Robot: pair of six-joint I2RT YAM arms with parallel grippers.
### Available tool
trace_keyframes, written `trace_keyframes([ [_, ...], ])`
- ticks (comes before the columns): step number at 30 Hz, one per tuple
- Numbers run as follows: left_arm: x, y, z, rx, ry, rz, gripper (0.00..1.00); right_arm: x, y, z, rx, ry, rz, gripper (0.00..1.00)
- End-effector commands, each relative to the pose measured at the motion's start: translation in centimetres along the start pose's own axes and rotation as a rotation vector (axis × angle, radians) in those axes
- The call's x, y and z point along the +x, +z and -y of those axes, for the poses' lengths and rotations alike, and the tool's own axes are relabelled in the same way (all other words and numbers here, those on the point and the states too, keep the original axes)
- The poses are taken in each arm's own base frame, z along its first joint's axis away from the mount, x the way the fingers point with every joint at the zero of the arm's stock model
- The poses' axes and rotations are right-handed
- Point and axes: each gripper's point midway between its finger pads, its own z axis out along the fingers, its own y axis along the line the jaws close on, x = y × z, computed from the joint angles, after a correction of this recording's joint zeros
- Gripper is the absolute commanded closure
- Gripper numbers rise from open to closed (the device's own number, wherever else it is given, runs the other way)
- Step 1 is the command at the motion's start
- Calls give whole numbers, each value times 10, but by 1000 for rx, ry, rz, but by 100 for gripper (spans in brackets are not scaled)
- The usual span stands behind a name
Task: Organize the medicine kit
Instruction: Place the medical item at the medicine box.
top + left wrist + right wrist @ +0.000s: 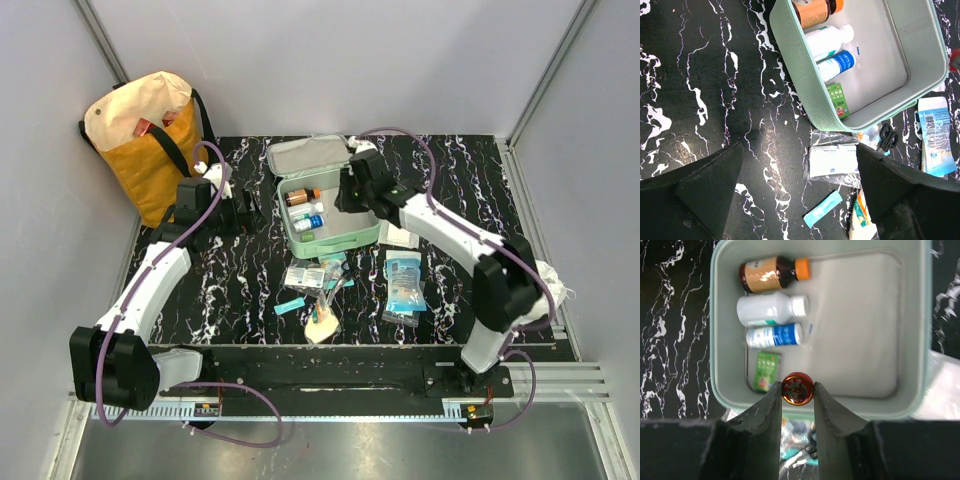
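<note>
Medicine kit (860, 325): open on the marbled table (240, 290), bottles (771, 309) lying along one wall.
Right gripper (797, 386): above the kit's near wall, pinching a small round red tin (797, 391).
Left gripper (799, 146): spread wide, hovering over the table just beside the kit.

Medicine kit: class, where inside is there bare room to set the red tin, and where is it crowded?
Free: the bare lining between the bottle caps and the opposite wall of the kit. Crowded: the side where brown bottle, white bottle, blue bottle and green box lie in a row.
</note>
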Motion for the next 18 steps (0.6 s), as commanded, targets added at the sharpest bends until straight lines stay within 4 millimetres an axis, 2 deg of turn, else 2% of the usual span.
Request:
trace_keyframes([
  [1, -14, -4, 6, 25, 14, 63, 1, 0, 36, -25, -104, -3, -59, 67],
  [6, -14, -4, 7, 27, 12, 64, 1, 33, 60, -39, -163, -14, -161, 67],
  [9, -17, -4, 6, 19, 11, 74, 1, 48, 66, -43, -164, -35, -202, 67],
  [13, -14, -3, 5, 20, 4, 66, 1, 60, 71, -48, -179, -54, -232, 66],
  [18, -13, -3, 7, 29, 0, 65, 1, 61, 78, -56, -193, -74, -254, 66],
])
